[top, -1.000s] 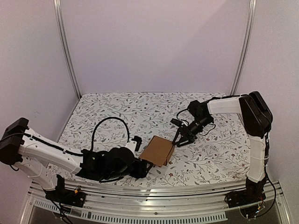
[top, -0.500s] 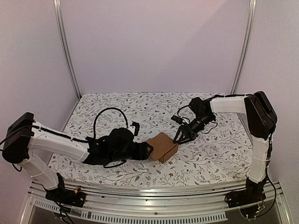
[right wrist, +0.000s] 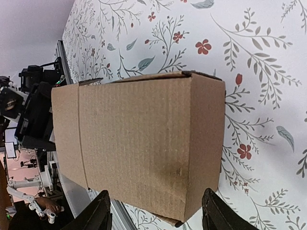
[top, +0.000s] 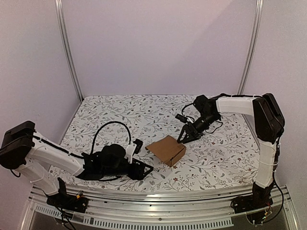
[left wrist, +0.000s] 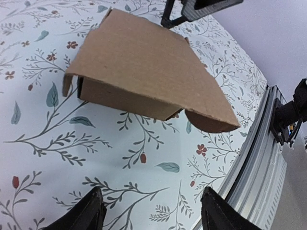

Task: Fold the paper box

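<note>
One paper box (top: pixel 166 149) lies skewed, long axis diagonal to table (top: pixel 120 110).

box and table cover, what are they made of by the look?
The paper box: brown corrugated cardboard, matte and unprinted; faint fluting lines and raw cut edges show. The table cover: white sheet with a printed floral pattern, low sheen; probably cloth or vinyl, cannot tell which.

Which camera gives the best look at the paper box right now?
The right wrist view: the paper box fills the frame, whole, with two faces and a crease sharp. The left wrist view shows it from the other side, its lid flap overhanging one edge. The top external view shows it only small.
</note>
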Controlling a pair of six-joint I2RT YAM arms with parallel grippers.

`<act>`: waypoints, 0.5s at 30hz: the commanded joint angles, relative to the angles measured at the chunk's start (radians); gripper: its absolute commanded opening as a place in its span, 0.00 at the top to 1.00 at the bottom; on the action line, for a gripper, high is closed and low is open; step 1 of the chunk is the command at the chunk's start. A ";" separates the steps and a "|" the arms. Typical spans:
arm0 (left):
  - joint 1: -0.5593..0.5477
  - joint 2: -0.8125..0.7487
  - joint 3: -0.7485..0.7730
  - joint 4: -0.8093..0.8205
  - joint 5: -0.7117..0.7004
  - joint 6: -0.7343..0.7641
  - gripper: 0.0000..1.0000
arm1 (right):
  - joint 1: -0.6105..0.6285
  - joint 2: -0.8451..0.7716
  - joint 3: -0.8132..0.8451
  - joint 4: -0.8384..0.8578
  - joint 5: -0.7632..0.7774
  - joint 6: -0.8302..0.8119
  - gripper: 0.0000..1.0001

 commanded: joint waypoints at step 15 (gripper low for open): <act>-0.189 0.235 0.221 0.122 -0.381 0.265 0.46 | 0.019 0.083 0.023 0.015 0.022 0.040 0.44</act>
